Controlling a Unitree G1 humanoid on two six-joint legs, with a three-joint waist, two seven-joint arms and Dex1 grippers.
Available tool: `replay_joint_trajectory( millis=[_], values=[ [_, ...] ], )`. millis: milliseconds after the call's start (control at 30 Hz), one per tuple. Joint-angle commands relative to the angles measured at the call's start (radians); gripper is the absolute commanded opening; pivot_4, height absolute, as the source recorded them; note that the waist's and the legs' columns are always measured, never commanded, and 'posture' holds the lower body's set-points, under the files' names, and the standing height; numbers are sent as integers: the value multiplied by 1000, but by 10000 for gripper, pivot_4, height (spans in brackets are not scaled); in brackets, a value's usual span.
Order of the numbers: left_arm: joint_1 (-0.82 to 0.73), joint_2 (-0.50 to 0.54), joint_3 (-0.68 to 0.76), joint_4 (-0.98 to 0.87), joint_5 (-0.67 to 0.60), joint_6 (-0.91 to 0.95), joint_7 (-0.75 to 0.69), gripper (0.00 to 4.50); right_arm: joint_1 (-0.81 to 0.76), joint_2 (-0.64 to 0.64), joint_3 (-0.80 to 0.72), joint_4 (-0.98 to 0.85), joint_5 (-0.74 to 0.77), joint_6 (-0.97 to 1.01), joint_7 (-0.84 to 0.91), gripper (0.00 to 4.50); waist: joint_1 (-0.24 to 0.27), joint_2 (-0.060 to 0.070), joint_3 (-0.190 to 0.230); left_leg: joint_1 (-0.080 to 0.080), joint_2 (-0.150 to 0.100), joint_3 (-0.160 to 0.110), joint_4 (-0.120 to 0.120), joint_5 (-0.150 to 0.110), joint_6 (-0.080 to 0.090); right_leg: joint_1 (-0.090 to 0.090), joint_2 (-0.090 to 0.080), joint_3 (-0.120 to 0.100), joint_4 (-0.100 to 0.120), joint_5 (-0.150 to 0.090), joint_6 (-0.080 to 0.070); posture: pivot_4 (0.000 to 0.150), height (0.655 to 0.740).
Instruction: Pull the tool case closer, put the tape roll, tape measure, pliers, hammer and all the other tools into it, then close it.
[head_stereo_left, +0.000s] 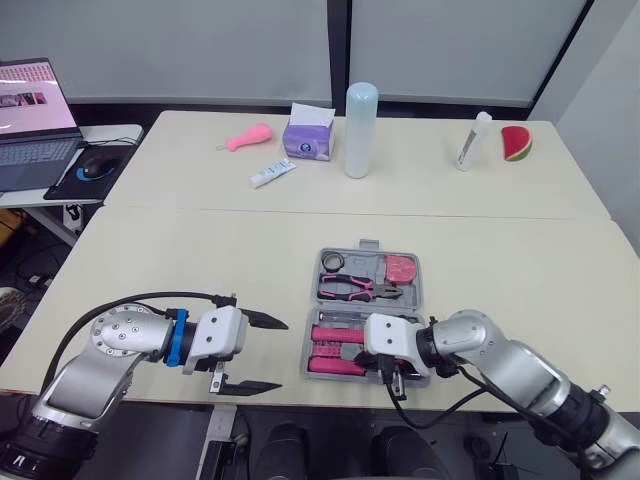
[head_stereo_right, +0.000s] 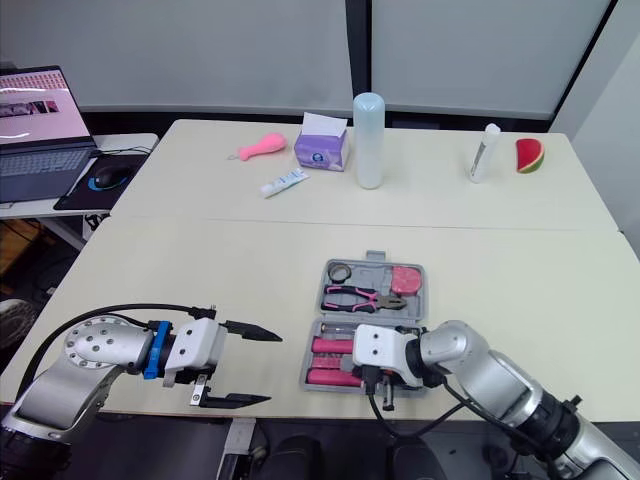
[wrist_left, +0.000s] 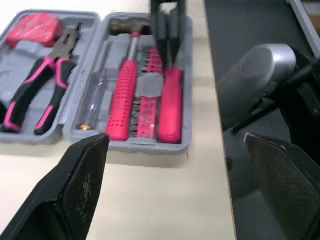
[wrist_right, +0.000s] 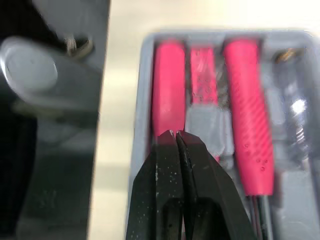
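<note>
The grey tool case (head_stereo_left: 419, 300) lies open near the table's front edge. Its far half holds the black tape roll (head_stereo_left: 333, 262), the pink tape measure (head_stereo_left: 401, 267) and the pink-handled pliers (head_stereo_left: 355, 288). The near half holds the hammer (wrist_left: 122, 100) and other pink-handled tools (head_stereo_left: 330, 365). My right gripper (wrist_right: 176, 134) is shut with nothing in it, its tips just over a pink handle in the near half. My left gripper (head_stereo_left: 282, 354) is open and empty, left of the case at the table's front edge.
On the far table stand a tall white bottle (head_stereo_left: 361, 130), a purple tissue box (head_stereo_left: 309, 135), a pink object (head_stereo_left: 250, 137), a small tube (head_stereo_left: 272, 174), a white bottle (head_stereo_left: 474, 141) and a watermelon slice (head_stereo_left: 516, 143). A laptop (head_stereo_left: 35, 120) and mouse (head_stereo_left: 96, 170) sit far left.
</note>
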Motion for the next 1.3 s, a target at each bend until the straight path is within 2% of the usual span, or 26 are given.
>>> replay_joint_trajectory(
  millis=[33,133,233,400,533,667,967,1300],
  values=[
    [-45,-28,38,41,13,94,113,45000,81,-58,-239,-74,77,-143,5,249,4,-1,0,0,0,0,0,0,1,0,0,-1,0,0,0,1500,7075],
    [-90,-70,34,108,17,104,145,45000,184,-109,-384,-36,82,-247,-5,249,11,-3,-2,0,-1,-1,0,0,1,1,0,-1,0,0,0,1500,7075],
    [-151,-127,9,213,48,49,149,39545,252,-180,-466,46,68,-284,19,0,11,-3,-2,-1,-1,0,1,1,0,1,0,-1,0,0,0,1500,7075],
    [-253,-194,-79,425,173,-83,140,23814,265,-215,-447,233,-19,-373,6,0,2,-3,-2,0,-1,1,1,2,1,1,0,0,1,0,0,1500,7075],
    [-325,-238,-140,596,264,-203,148,10796,214,-179,-390,343,-89,-420,-14,0,-4,-3,-2,0,0,4,1,2,1,0,1,0,2,0,0,1500,7075],
    [-392,-288,-163,719,310,-263,161,189,155,-136,-331,444,-147,-468,-24,0,0,-3,-2,-1,0,4,4,3,1,-1,1,0,3,0,0,1500,7075],
    [-464,-392,-205,820,373,-329,183,189,55,-53,-279,598,-195,-541,-23,0,2,-3,-2,-6,-1,3,11,2,1,-1,-1,-2,4,0,0,1500,7075],
    [-470,-428,-221,826,388,-353,168,189,43,-16,-259,574,-186,-549,9,0,2,-3,-2,-6,0,2,11,2,1,-1,-1,-2,5,0,0,1500,7075]
  ],
)
